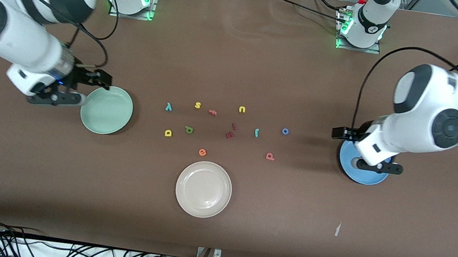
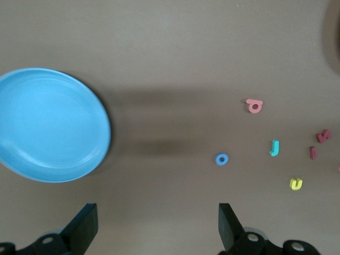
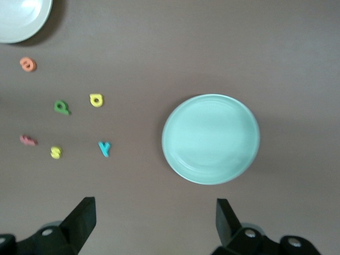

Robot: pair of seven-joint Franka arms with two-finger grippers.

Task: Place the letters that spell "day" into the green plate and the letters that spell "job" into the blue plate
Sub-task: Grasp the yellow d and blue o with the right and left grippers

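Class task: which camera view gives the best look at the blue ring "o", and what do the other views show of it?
The left wrist view: the blue "o" shows large, its hole clear, beside the teal "j". The front view shows it small. The right wrist view does not show it.

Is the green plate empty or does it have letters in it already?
Empty. The green plate shows only bare mint surface; the yellow d, green a and light-blue y lie on the table.

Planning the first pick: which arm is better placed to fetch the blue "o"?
Left. The open left gripper hovers over the blue plate, near the blue "o"; the right gripper hangs beside the green plate.
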